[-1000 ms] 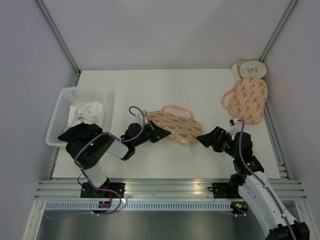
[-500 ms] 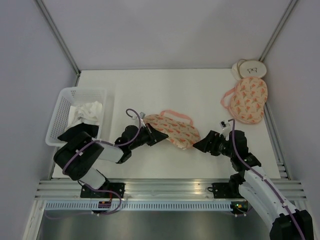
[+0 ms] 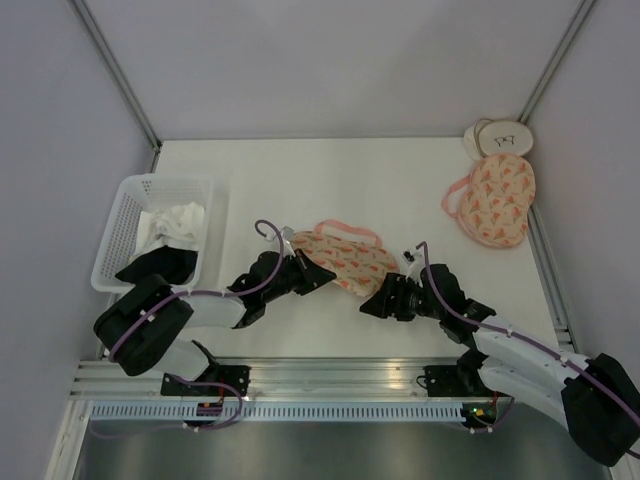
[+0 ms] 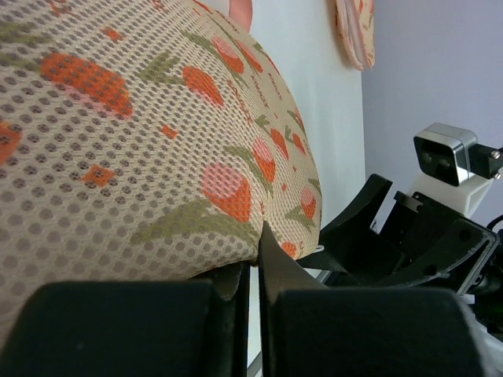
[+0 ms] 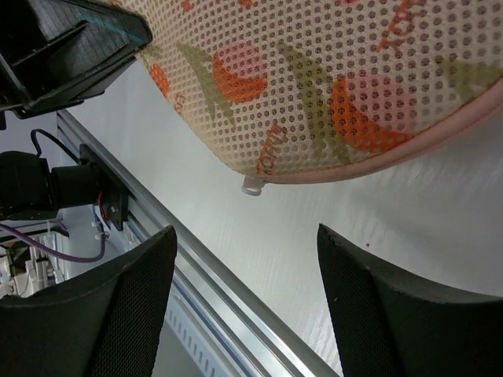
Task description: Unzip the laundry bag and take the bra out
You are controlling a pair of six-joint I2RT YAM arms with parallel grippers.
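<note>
Jaws: my left gripper [image 3: 322, 272] pinches the peach mesh laundry bag [image 3: 345, 258]; right gripper [image 3: 370, 305] gapes.
Rounder matching pouch [image 3: 497, 200] lies well apart.

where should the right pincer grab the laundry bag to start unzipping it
Probably the small pale tab jutting from the pink trim on the laundry bag's near edge; it looks like the zip pull. Come in low from the near side, one finger either side. The left pincer holds the fabric.
</note>
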